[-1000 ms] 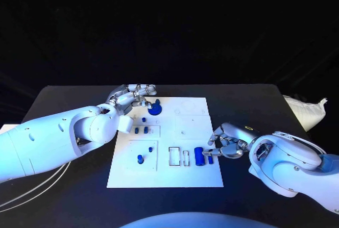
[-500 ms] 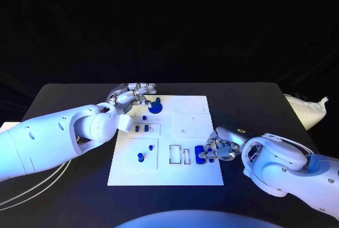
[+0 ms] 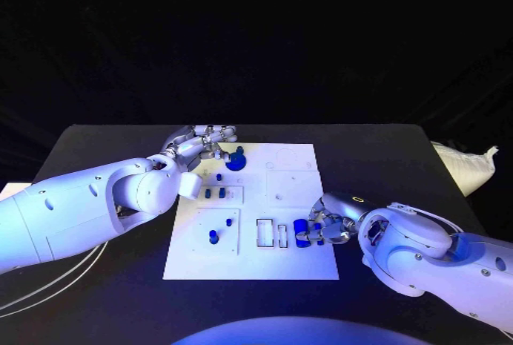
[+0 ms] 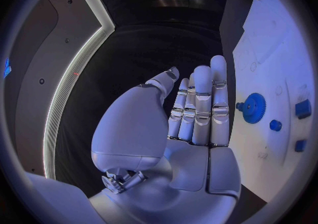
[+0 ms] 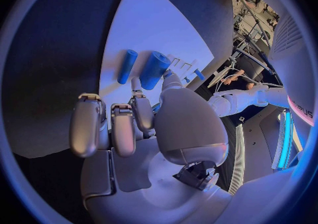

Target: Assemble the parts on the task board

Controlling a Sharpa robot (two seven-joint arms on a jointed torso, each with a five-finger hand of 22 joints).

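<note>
The right hand point(image 3: 327, 228) has slid along the board's point(image 3: 251, 267) near right edge toward the two blue cylinders point(image 3: 302, 232); its curled fingers point(image 5: 142, 111) now reach the thicker cylinder point(image 5: 154, 70), with the thin one point(image 5: 127, 66) just beside.

left hand point(image 4: 195, 123) flat, fingers together — empty | right hand point(image 3: 326, 225) curled

Glossy white rounded arms point(image 3: 75, 208) — silver segmented robot hand point(image 4: 199, 112), thin white cables point(image 3: 43, 289).
</note>
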